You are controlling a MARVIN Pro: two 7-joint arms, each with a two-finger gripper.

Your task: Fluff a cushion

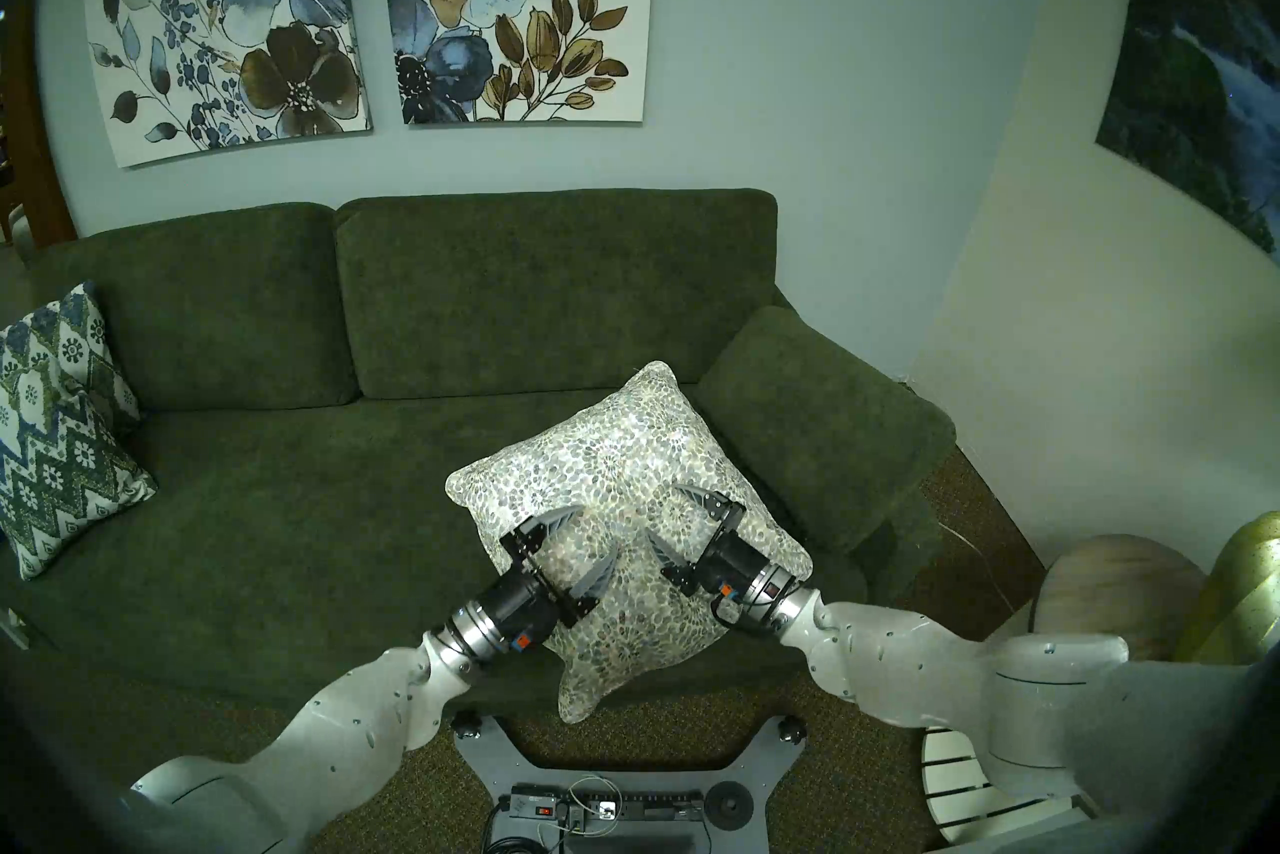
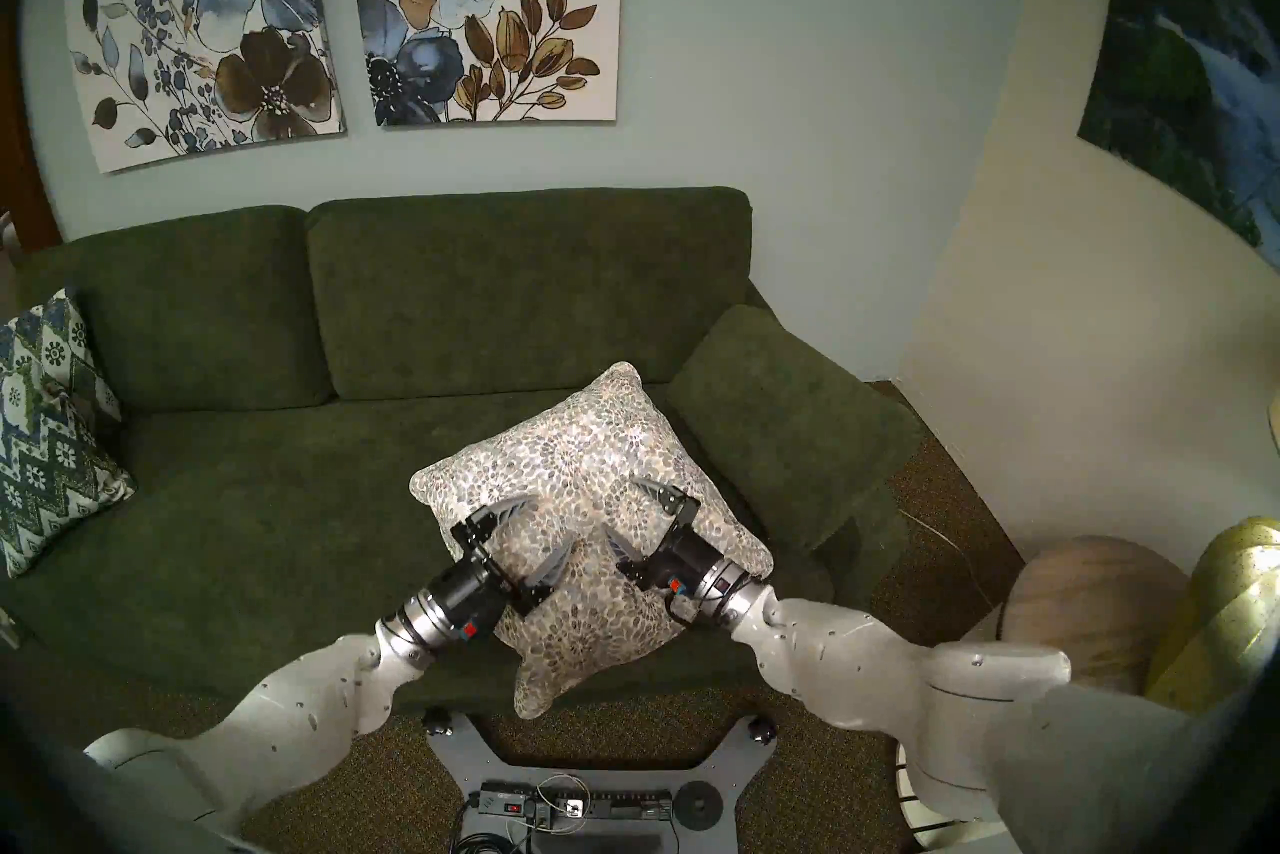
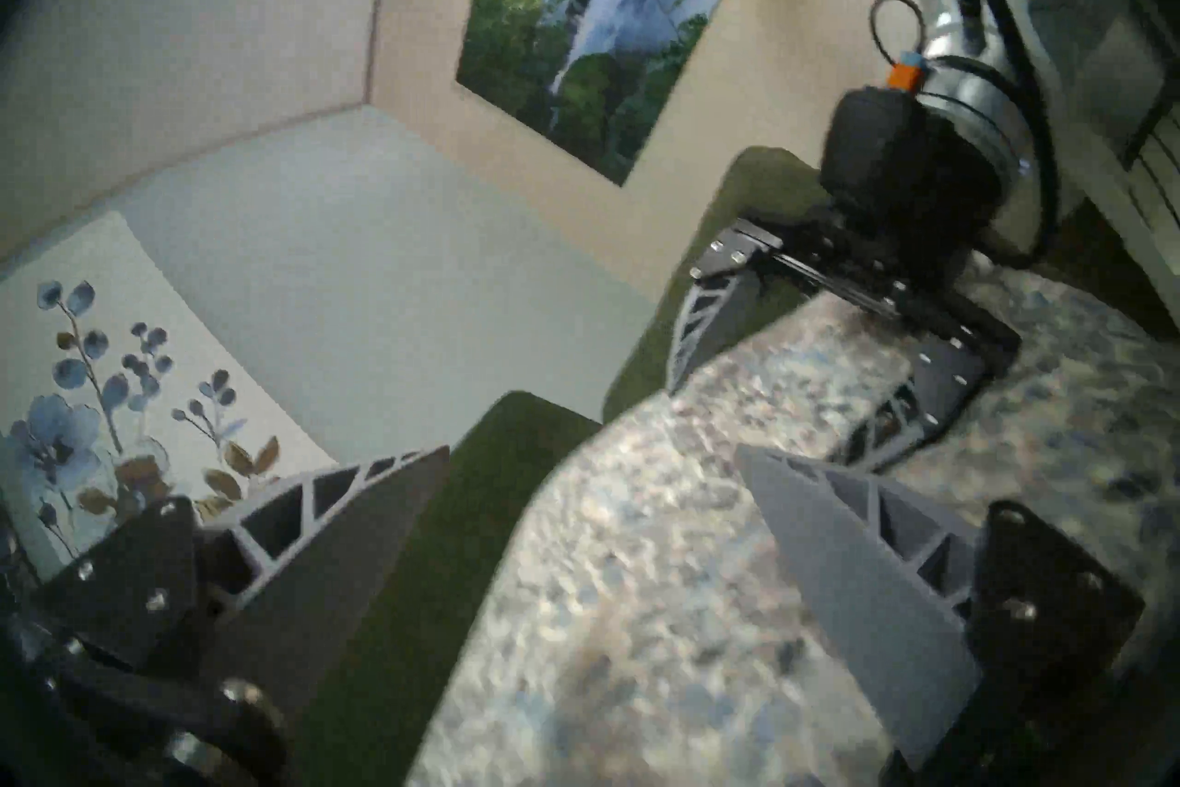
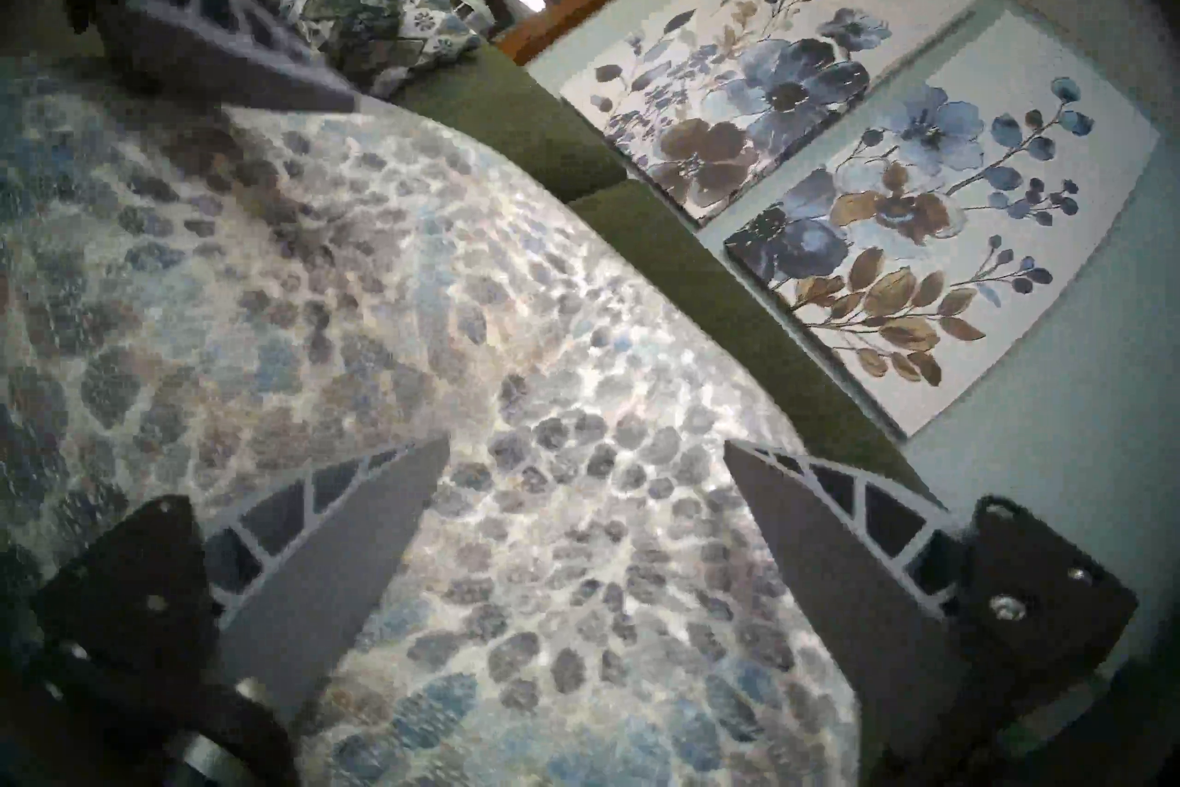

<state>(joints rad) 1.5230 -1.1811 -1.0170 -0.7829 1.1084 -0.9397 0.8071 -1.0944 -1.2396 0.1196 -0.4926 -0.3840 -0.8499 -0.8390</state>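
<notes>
The cushion [image 1: 623,471], cream with grey-blue and tan pebble rosettes, lies on the green sofa seat [image 1: 291,520] near its right end. Its near corner hangs over the seat's front edge. My left gripper [image 1: 592,537] is open at the cushion's left side, both fingers over the cushion. My right gripper [image 1: 663,513] is open with both fingers spread over the cushion's top face [image 4: 447,319]. The fabric is creased between the two grippers. Nothing is clamped in either one.
A blue-green zigzag pillow [image 1: 62,430] leans at the sofa's left end. The sofa's right armrest [image 1: 817,416] is just beyond the cushion. My base [image 1: 623,783] and a power strip are on the carpet below. A round wooden table [image 1: 1115,589] and a gold vase [image 1: 1240,589] stand at the right.
</notes>
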